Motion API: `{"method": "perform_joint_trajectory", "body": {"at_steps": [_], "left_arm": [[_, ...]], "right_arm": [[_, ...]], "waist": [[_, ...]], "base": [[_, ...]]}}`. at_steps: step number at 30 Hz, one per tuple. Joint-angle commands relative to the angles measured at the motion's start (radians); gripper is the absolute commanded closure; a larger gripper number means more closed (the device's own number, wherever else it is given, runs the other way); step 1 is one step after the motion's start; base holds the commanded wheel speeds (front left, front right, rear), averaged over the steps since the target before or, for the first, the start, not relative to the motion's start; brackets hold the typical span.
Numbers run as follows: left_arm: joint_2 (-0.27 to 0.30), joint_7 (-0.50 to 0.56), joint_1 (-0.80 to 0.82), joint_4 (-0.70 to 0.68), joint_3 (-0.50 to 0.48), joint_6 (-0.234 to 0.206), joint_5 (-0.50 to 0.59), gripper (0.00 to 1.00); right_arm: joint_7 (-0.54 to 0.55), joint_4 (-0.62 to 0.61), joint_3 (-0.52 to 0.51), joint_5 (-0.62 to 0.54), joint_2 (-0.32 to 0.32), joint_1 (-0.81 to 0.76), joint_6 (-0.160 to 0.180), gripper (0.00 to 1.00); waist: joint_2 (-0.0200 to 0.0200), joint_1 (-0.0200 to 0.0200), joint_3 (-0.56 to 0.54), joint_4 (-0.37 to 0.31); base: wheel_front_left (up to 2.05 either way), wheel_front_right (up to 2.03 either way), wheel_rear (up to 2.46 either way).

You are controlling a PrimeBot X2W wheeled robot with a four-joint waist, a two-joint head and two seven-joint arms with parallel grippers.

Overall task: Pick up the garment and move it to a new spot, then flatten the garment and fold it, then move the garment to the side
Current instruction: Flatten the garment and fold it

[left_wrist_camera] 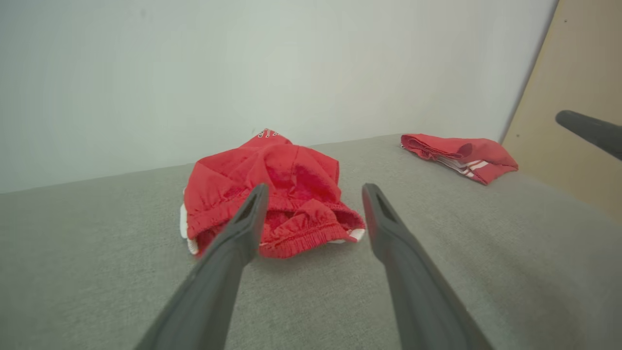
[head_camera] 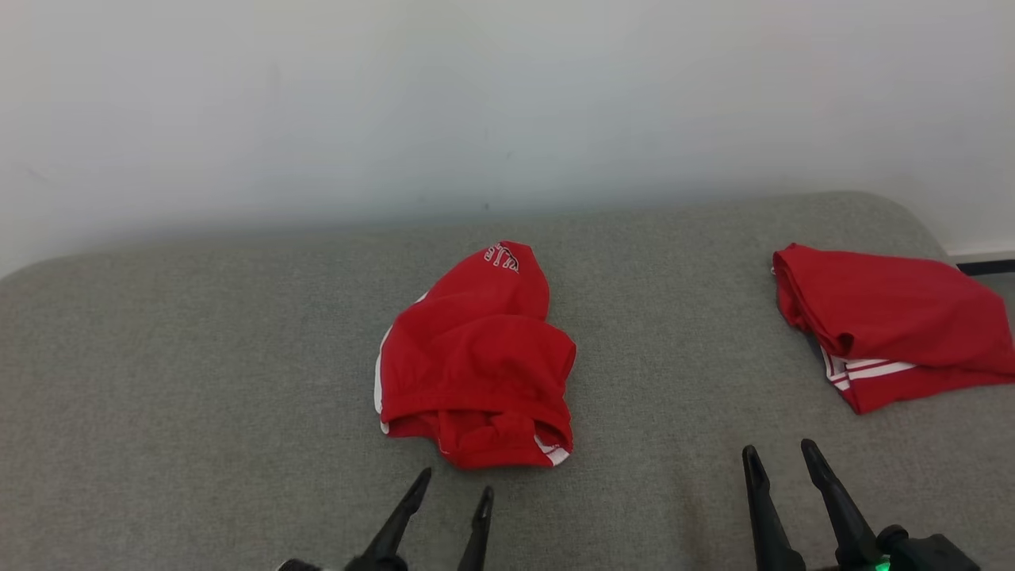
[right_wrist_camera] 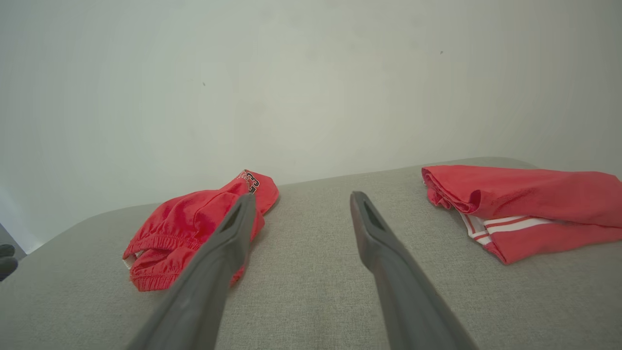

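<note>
Red garment (head_camera: 476, 357) lies crumpled on grey upholstery (head_camera: 198, 357); left pincer (head_camera: 458, 480) released just before it, right pincer (head_camera: 779, 446) released, apart.

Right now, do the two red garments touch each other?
No, bare grey cushion lies between the crumpled garment in the middle and the folded garment on the right.

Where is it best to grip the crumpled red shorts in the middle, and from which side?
Probably the bunched waistband at the near edge of the shorts, approached from the robot's side by the open left gripper: it stands up in folds, facing the fingers.
</note>
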State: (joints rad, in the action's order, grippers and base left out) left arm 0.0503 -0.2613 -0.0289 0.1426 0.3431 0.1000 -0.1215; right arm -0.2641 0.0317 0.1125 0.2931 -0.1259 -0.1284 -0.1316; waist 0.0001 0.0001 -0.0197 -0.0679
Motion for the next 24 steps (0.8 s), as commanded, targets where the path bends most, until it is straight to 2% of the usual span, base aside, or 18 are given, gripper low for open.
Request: {"method": "perform_joint_trajectory", "body": {"at_steps": [1,7,16,24], "left_arm": [[0.000,-0.004,0.034,0.024,0.015,0.008,0.006,0.00],[0.000,-0.003,0.194,0.209,0.133,0.028,0.011,0.00],[0.000,-0.002,0.387,0.473,0.262,0.029,-0.066,0.00],[0.001,-0.003,0.491,0.525,0.300,-0.020,-0.065,0.00]], "right_arm": [[-0.001,-0.004,0.003,-0.005,-0.006,0.016,0.002,0.00],[-0.001,-0.014,0.015,-0.009,-0.012,0.063,0.002,0.00],[-0.001,-0.017,0.013,-0.009,-0.009,0.107,0.002,0.00],[-0.001,-0.015,0.027,-0.014,-0.004,0.137,0.002,0.00]], "waist": [[-0.0001,-0.0001,0.038,-0.034],[-0.0001,-0.0001,0.119,-0.078],[-0.0001,-0.0001,0.207,-0.118],[-0.0001,-0.0001,0.250,-0.132]], "base": [[0.00,0.00,0.00],[0.00,0.00,0.00],[0.00,0.00,0.00],[0.00,0.00,0.00]]}}
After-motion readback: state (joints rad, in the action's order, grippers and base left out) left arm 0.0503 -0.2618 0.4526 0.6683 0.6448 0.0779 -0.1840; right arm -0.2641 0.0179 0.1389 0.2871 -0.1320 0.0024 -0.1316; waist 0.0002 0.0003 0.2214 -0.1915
